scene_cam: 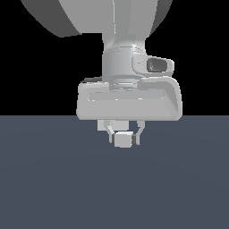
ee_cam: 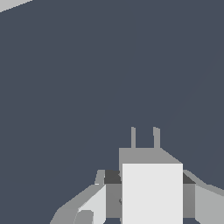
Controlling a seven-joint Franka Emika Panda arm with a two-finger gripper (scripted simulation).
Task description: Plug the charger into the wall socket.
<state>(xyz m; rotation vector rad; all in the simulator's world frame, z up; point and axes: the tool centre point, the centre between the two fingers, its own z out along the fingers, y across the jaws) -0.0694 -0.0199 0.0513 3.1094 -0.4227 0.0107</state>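
My gripper (scene_cam: 123, 138) hangs in the middle of the exterior view, just above the dark grey-blue floor (scene_cam: 53, 179). It is shut on the charger (scene_cam: 123, 140), a small off-white block held between the two fingers. In the wrist view the charger (ee_cam: 152, 194) sits between the fingers (ee_cam: 94, 203), and its two thin prongs (ee_cam: 133, 138) point away from the hand over bare floor. The wall socket is out of view.
The arm's large grey wrist housing (scene_cam: 129, 100) fills the upper middle of the exterior view against a black background. A pale grey sliver (ee_cam: 11, 3) shows at one corner of the wrist view; I cannot tell what it is.
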